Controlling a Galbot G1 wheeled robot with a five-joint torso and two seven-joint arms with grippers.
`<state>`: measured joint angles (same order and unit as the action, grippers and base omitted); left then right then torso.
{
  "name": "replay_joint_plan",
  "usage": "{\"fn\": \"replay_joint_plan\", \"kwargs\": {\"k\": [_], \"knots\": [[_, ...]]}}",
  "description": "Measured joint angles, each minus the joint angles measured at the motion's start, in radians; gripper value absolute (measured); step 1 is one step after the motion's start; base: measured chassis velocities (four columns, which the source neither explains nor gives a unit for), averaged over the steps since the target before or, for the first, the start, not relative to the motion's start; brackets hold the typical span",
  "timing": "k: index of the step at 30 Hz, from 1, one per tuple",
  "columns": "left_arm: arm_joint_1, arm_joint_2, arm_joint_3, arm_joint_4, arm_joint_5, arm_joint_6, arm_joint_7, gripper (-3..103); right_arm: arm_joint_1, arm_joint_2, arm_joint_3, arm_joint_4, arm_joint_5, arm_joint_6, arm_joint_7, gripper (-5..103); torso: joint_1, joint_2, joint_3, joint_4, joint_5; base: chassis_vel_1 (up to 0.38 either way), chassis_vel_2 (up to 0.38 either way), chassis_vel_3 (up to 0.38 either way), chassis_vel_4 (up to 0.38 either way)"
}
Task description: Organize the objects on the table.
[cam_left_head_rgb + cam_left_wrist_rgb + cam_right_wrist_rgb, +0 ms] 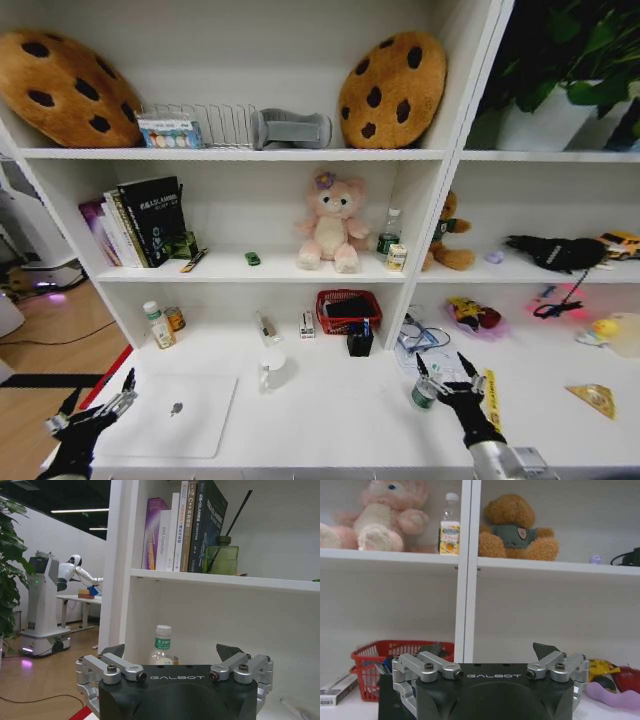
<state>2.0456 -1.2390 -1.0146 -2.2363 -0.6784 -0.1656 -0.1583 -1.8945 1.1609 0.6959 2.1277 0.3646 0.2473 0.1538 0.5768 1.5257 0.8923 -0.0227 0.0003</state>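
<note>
Sitting beside right tool (446, 369), small jar (423, 393), laptop (175, 413) near left tool (98, 400)

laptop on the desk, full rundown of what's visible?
The laptop is silver with a dark logo at the middle of its lid. It looks like metal, with rounded corners. The lid is shut, so no keyboard or screen shows. It lies flat near the front edge of the white table, on the robot's left side. The left gripper hovers open beside its left edge, not clearly touching. Nothing rests on it.
</note>
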Motion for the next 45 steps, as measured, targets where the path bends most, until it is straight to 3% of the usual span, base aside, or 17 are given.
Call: {"fn": "replay_joint_plan", "kwargs": {"k": [2,5,13,16,19,21,22,23,29,33,38,42,45], "knots": [[0.000,0.000,0.000,0.000,0.000,0.000,0.000,100,0.002,-0.001,0.000,-0.014,0.001,-0.001,0.003,103,0.000,0.000,0.000,0.0000,-0.0001,0.000,0.000,0.000,0.000],[0.000,0.000,0.000,0.000,0.000,0.000,0.000,100,0.007,-0.005,0.000,-0.034,0.005,-0.004,0.005,96,0.000,0.000,0.000,0.0000,-0.0003,0.000,0.000,0.000,0.000],[0.000,0.000,0.000,0.000,0.000,0.000,0.000,100,0.027,-0.008,-0.019,-0.046,0.014,-0.028,0.014,64,0.000,0.000,0.000,0.0000,-0.0003,0.000,0.000,0.000,0.000],[0.000,0.000,0.000,0.000,0.000,0.000,0.000,100,0.028,-0.009,-0.020,-0.049,0.014,-0.030,0.015,58,0.000,0.000,0.000,0.0000,-0.0003,0.000,0.000,0.000,0.000],[0.000,0.000,0.000,0.000,0.000,0.000,0.000,100,0.031,-0.012,-0.020,-0.056,0.015,-0.038,0.019,42,0.000,0.000,0.000,0.0000,-0.0003,0.000,0.000,0.000,0.000],[0.000,0.000,0.000,0.000,0.000,0.000,0.000,100,0.031,-0.012,-0.020,-0.057,0.015,-0.038,0.020,42,0.000,0.000,0.000,0.0000,-0.0003,0.000,0.000,0.000,0.000],[0.000,0.000,0.000,0.000,0.000,0.000,0.000,100,0.031,-0.013,-0.020,-0.058,0.015,-0.040,0.021,32,0.000,0.000,0.000,0.0000,-0.0003,0.000,0.000,0.000,0.000],[0.000,0.000,0.000,0.000,0.000,0.000,0.000,100,0.031,-0.013,-0.020,-0.056,0.016,-0.040,0.021,28,0.000,0.000,0.000,0.0000,-0.0003,0.000,0.000,0.000,0.000],[0.000,0.000,0.000,0.000,0.000,0.000,0.000,100,0.004,-0.012,-0.013,-0.014,0.015,-0.049,0.034,28,0.000,0.000,0.000,0.0001,-0.0002,0.000,0.000,0.000,0.000],[0.000,0.000,0.000,0.000,0.000,0.000,0.000,100,-0.074,0.026,0.004,0.084,0.036,-0.083,0.097,28,0.000,0.000,0.000,0.0002,-0.0003,0.000,0.000,0.000,0.000],[0.000,0.000,0.000,0.000,0.000,0.000,0.001,100,-0.234,0.122,0.023,0.224,-0.008,-0.131,0.255,28,0.000,0.000,0.000,-0.0001,-0.0004,0.000,0.000,0.000,0.000],[0.000,0.000,0.000,0.000,0.000,0.000,0.001,100,-0.284,0.145,0.016,0.263,-0.035,-0.150,0.305,28,0.000,0.000,0.000,-0.0001,-0.0007,0.000,0.000,0.000,0.000],[0.000,0.000,0.000,0.000,0.000,0.000,0.001,100,-0.329,0.158,0.004,0.292,-0.080,-0.204,0.385,28,0.000,0.000,0.000,0.0000,-0.0004,0.000,0.000,0.000,0.000]]}}
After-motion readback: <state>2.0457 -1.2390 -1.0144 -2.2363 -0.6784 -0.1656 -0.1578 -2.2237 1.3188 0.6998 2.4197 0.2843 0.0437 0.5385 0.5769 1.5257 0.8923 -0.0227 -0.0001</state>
